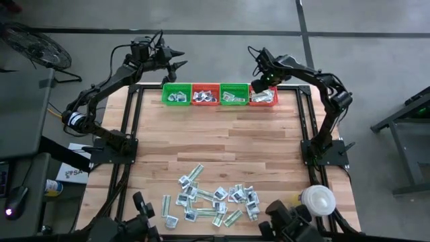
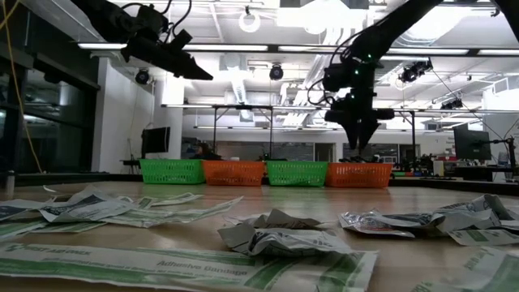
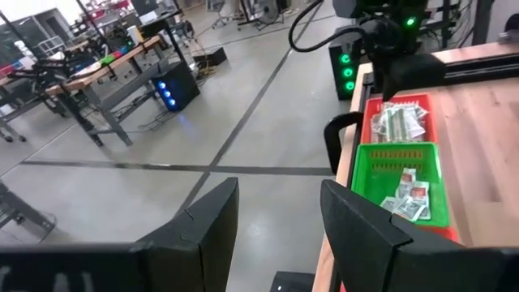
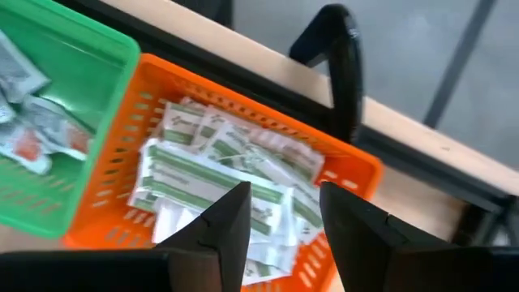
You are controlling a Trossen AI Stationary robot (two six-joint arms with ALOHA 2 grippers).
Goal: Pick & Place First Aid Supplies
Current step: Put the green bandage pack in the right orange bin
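The four baskets [image 1: 220,94] at the far edge of the tabletop [image 1: 228,144] each hold some packets, but a large scatter of packets [image 1: 211,200] lies at the near edge, so much is left. The right hand [image 1: 259,85] hangs over the rightmost basket [image 4: 243,195], parted and empty; the left hand [image 1: 176,59] waits beyond the far edge, open and empty.

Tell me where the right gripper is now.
In the high view the right gripper hangs over the rightmost orange basket at the table's far edge, beside a green basket, nothing between its open jaws.
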